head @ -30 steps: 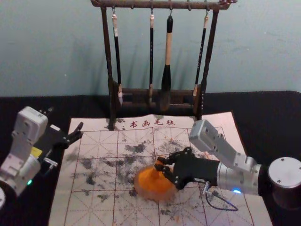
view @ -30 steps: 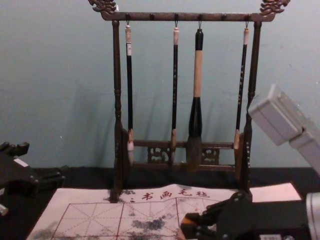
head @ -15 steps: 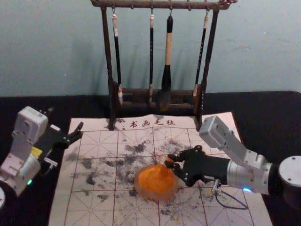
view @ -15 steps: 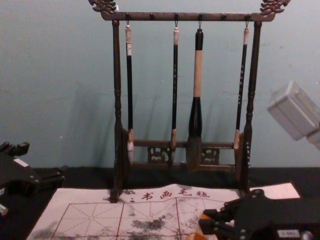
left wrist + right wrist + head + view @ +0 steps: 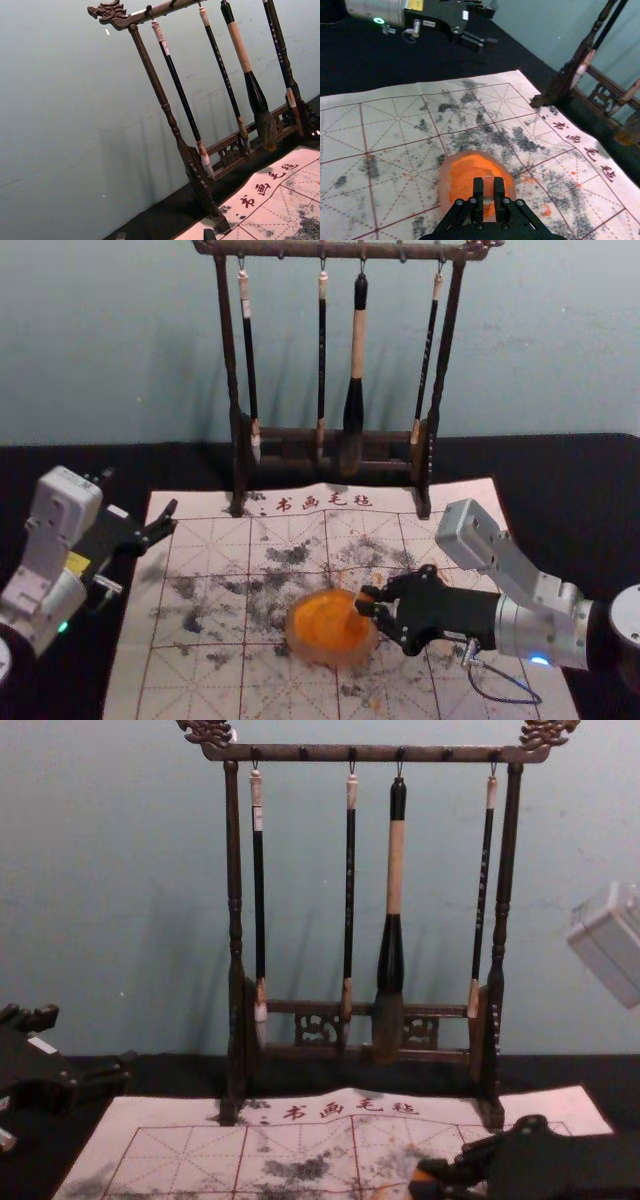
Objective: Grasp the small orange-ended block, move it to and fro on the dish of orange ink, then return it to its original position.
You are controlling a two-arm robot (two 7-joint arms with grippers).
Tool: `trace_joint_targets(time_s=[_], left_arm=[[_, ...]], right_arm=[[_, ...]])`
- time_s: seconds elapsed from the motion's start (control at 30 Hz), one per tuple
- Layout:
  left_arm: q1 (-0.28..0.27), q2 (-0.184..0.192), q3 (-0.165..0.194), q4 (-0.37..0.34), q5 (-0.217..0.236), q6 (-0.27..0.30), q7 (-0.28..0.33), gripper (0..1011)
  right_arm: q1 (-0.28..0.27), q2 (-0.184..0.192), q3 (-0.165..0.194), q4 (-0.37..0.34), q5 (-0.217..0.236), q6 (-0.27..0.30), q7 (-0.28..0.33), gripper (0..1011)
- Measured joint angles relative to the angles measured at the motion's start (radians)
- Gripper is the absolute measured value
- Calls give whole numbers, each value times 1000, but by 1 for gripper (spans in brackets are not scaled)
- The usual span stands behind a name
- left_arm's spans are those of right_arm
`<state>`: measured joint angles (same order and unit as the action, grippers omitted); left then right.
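Observation:
My right gripper (image 5: 372, 602) is at the right edge of the dish of orange ink (image 5: 322, 630) in the head view, gripping the small block (image 5: 364, 604). In the right wrist view the block (image 5: 488, 188) is pinched between the two black fingers of the right gripper (image 5: 488, 192), over the near part of the ink dish (image 5: 470, 170). The chest view has the right gripper (image 5: 432, 1180) low at the right, with the block's orange part by its tips. My left gripper (image 5: 160, 523) stays parked at the left edge of the mat, its fingers spread apart.
A felt mat (image 5: 200, 680) with a printed grid and dark ink stains lies under the dish. Behind it stands a dark wooden rack (image 5: 233, 370) with several hanging brushes, the thickest brush (image 5: 355, 390) right of the middle. The black tabletop (image 5: 560, 480) surrounds the mat.
The right gripper has moved to the right with the block, from over the dish's middle to its right edge, uncovering more of the orange ink. The left arm has stayed still.

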<state>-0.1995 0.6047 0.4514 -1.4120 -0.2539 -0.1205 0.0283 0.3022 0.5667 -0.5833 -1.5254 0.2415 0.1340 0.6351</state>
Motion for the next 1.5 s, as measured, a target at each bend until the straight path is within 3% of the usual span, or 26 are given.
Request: trace_joint_targets(time_s=[0.67,1.03,1.5], left_arm=[[0,0,0,0,0,0,0,1002],[0,0,0,0,0,0,0,1001],[0,0,0,0,0,0,0,1002]], right_arm=[[1,9,-41,-29,9,7,27,92],[21,-4,-65,-24,-4,8,31,92],[62,-32,-71,19,-28,15,15,92]])
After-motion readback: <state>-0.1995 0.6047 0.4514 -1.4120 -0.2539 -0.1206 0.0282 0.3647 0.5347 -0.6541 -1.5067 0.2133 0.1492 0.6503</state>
